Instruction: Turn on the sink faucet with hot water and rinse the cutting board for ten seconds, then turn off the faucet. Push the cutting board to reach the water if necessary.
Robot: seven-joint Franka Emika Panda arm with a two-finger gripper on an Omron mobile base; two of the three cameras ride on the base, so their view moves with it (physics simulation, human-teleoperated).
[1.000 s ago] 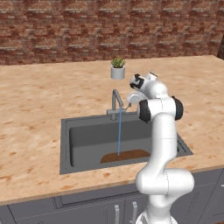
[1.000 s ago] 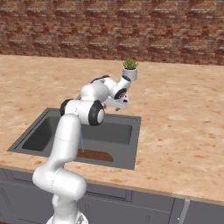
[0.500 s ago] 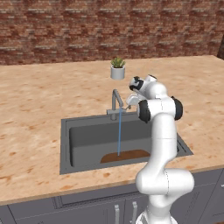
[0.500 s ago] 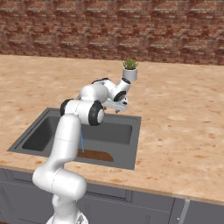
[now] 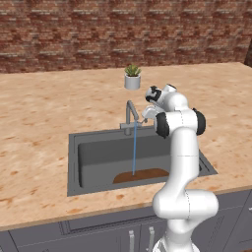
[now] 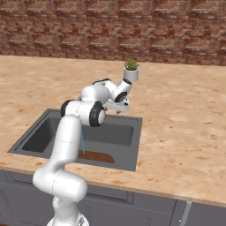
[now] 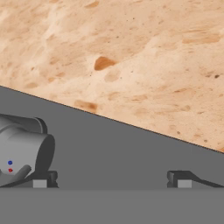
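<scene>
The sink faucet point(image 5: 130, 114) stands at the back rim of the sink point(image 5: 73, 165), and a thin blue stream of water point(image 5: 134, 150) falls from its spout. The stream lands on the reddish-brown cutting board point(image 5: 140, 175), which lies flat on the basin floor near the front wall. My gripper point(image 5: 146, 114) hovers just right of the faucet, open and holding nothing. In the hand view the faucet's grey body point(image 7: 22, 151), marked with a blue and a red dot, sits by the left fingertip of the gripper point(image 7: 111, 179), above the sink's flat rim point(image 7: 122, 144). From the right, the cutting board point(image 6: 95, 156), the water point(image 6: 82, 145) and the gripper point(image 6: 121, 107) also show.
A small potted plant point(image 5: 132, 78) stands on the speckled counter point(image 5: 44, 113) behind the faucet. A brick wall point(image 5: 98, 34) closes off the back. Cabinet fronts point(image 5: 98, 236) run below the counter's front edge.
</scene>
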